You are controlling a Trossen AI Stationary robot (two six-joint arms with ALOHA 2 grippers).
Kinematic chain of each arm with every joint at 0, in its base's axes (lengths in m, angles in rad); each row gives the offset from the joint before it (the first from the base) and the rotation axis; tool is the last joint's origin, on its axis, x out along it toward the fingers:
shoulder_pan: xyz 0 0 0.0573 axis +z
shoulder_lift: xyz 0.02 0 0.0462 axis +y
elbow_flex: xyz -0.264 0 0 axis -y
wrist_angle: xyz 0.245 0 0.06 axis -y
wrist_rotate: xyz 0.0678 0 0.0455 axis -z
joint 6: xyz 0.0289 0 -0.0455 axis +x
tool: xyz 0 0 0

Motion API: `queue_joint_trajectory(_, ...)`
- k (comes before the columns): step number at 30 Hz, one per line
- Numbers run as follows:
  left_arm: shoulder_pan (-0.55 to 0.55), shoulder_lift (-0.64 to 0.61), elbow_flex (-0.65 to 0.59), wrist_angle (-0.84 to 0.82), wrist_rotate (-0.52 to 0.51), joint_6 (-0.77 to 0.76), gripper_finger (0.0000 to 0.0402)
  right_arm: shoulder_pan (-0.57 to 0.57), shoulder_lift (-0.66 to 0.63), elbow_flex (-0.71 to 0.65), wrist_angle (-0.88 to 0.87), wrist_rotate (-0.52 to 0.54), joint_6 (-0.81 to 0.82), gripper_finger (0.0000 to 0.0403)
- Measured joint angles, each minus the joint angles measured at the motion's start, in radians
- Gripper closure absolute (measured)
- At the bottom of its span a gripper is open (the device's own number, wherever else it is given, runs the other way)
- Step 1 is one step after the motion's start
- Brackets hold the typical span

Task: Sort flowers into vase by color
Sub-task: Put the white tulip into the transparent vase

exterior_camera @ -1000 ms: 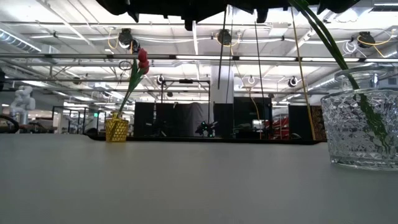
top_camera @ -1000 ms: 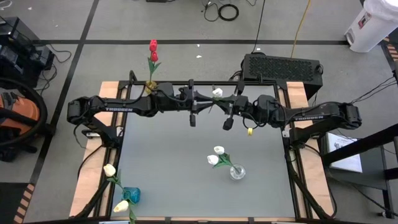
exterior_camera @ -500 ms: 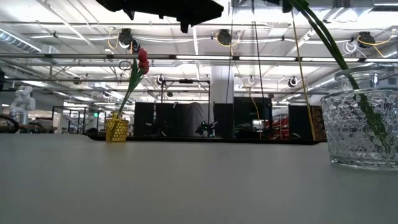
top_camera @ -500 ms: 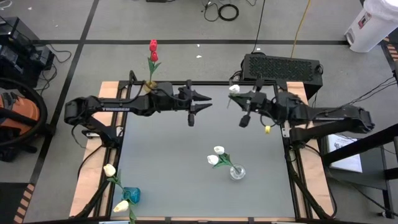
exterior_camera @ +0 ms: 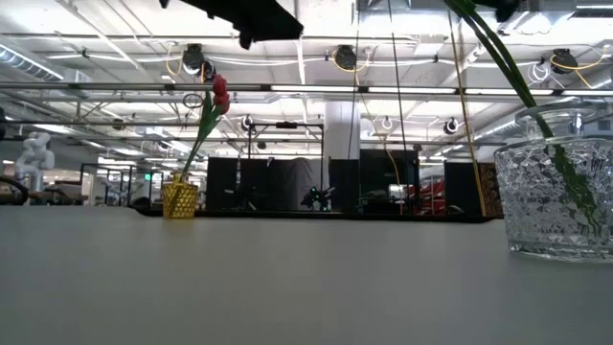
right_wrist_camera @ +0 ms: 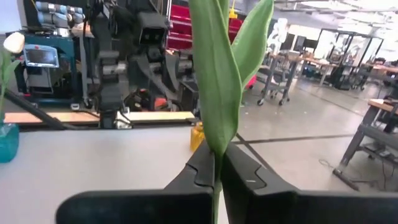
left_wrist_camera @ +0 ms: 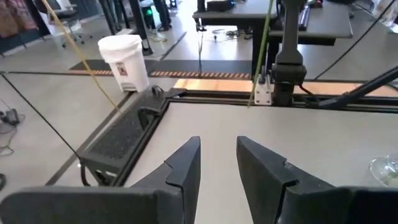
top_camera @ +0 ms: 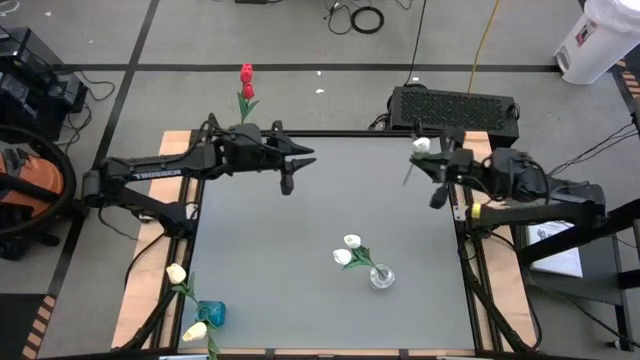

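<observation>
The right gripper (top_camera: 437, 170) is closed on the green stem of a white tulip (top_camera: 421, 146); in the right wrist view the fingers (right_wrist_camera: 239, 168) meet with the stem and leaves (right_wrist_camera: 217, 81) rising straight out from between them. From above, this gripper sits at about 2 o'clock on the table (top_camera: 320, 240), just inside the right edge. The held flower's long axis runs on a slant, head toward the far edge at roughly 1 o'clock from the grip, stem tail toward 7 o'clock.

The left gripper (top_camera: 297, 160) is at about 11 o'clock on the table, near the far edge, pointing toward 3 o'clock. Its fingers (left_wrist_camera: 186, 165) stand a narrow gap apart with nothing between them.

Between the two grippers the far half of the grey tabletop is bare, and so is the centre.

A clear glass vase (top_camera: 381, 277) stands at about 5 o'clock of the table's centre with two white tulips (top_camera: 347, 249) leaning toward 10 o'clock. A yellow vase (top_camera: 242, 135) at the far-left corner, about 11 o'clock, holds red tulips (top_camera: 246, 80) whose stems run straight out past the far edge toward 12 o'clock. A teal vase (top_camera: 211, 313) just inside the left edge of the tabletop at about 8 o'clock holds cream tulips (top_camera: 177, 273), one head toward 11 o'clock and one toward 7 o'clock.
</observation>
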Motion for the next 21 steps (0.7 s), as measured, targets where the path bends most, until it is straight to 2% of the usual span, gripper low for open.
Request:
queue_joint_trajectory(12, 0.030, -0.111, -0.001, -0.152, -0.002, -0.004, 0.0291, 0.000, -0.397, -0.280, -0.043, -0.010, 0.094, 0.0402)
queue_joint_trajectory(15, 0.030, -0.144, -0.022, -0.161, -0.002, -0.004, 0.0291, 0.000, -0.459, -0.349, -0.027, -0.049, 0.104, 0.0402)
queue_joint_trajectory(21, 0.030, -0.238, -0.124, -0.164, -0.002, -0.051, 0.0291, 0.002, -0.509, -0.482, 0.142, -0.168, 0.153, 0.0402)
